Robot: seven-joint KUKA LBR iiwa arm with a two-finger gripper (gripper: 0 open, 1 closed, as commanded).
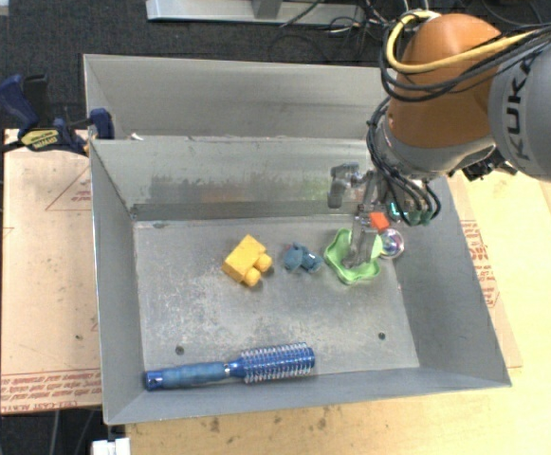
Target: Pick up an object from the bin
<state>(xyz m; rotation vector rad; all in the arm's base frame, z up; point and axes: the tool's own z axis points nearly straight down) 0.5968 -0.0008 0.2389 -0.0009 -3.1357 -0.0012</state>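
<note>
Nearest me, at the lower middle of the frame, a blue hairbrush point(232, 368) lies on the floor of the bin point(190, 320). Further up sit a yellow block point(247, 260) and a small blue piece point(301, 259), just beside each other. Right of them, at centre right, the gripper point(361, 249) is low over a light green curved thing point(343, 263). I cannot tell whether it is open or closed.
</note>
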